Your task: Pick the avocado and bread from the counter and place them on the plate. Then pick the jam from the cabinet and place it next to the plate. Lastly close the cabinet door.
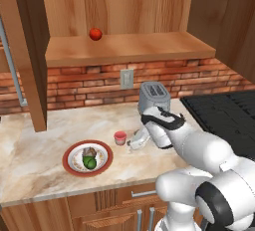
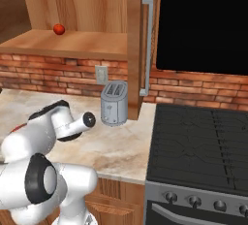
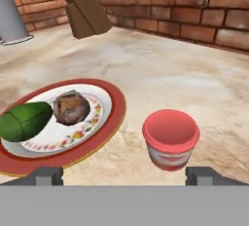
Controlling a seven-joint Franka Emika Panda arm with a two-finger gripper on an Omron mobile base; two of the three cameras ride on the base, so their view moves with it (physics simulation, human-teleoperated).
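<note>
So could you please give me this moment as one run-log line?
end effector: open, by jam | avocado, bread: on plate | jam: on counter beside plate | cabinet door: open

Behind my worktop runs a red brick wall (image 1: pixel 99 83); a pale grey wall socket (image 1: pixel 126 78) is set into it, and a silver toaster (image 1: pixel 154 97) with two slots stands just before the bricks. To my right sits a black stove (image 2: pixel 203 141) with a row of knobs (image 2: pixel 193 200) along its front; above it hangs a flat black panel (image 2: pixel 203 25). Below the worktop I see wooden drawers (image 1: pixel 134 195) with silver handles. On the open wooden shelf overhead rests a small red round fruit (image 1: pixel 95 34); the light is even and soft, with faint shadows.
</note>
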